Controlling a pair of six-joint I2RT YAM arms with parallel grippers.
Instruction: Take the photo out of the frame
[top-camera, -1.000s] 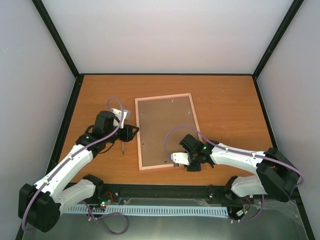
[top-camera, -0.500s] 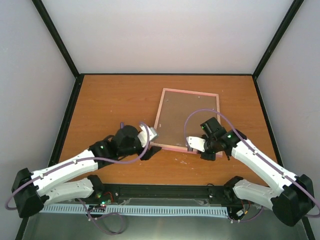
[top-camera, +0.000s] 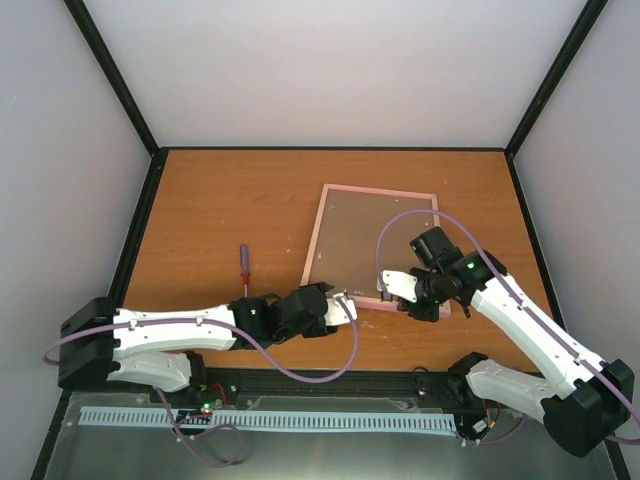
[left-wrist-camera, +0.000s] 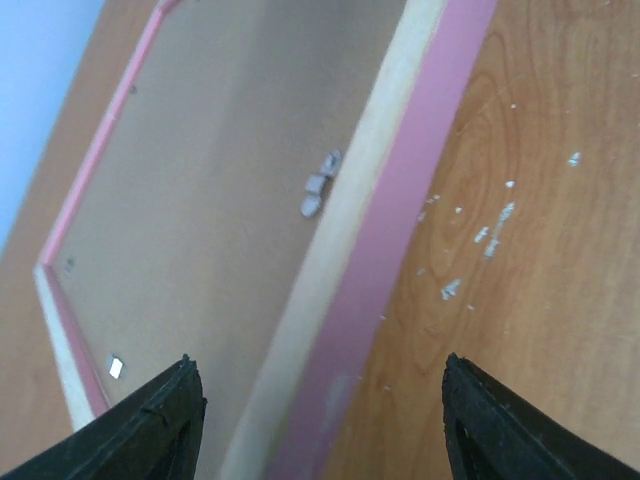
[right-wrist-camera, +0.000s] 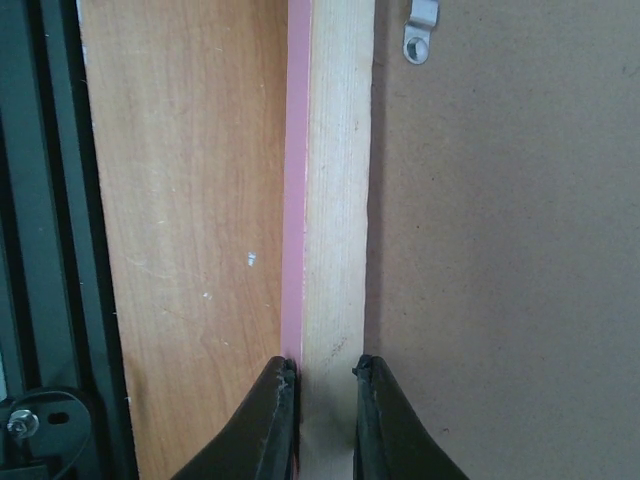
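Observation:
The frame (top-camera: 375, 240) is face down, its near side lifted off the table, brown hardboard panel (left-wrist-camera: 220, 180) up, pale wood edging inside its pink rail (left-wrist-camera: 400, 220). The photo is hidden under that panel. My right gripper (top-camera: 390, 297) is shut on the frame's near rail (right-wrist-camera: 338, 200), one finger on the pink outer face and one against the inner side of the edging (right-wrist-camera: 325, 375). My left gripper (top-camera: 352, 303) reaches in low from the left. It is open, its jaws standing wide either side of the same rail (left-wrist-camera: 320, 420) and touching nothing.
A small purple-handled screwdriver (top-camera: 243, 265) lies on the table left of the frame. Metal retaining clips (left-wrist-camera: 320, 185) (right-wrist-camera: 420, 30) sit on the panel by the edging. The black table rail (right-wrist-camera: 50, 200) runs close behind my right gripper.
The frame has been dragged right and turned by my right gripper. My left arm has swung from beside the screwdriver to the frame's near rail, and its jaws have widened.

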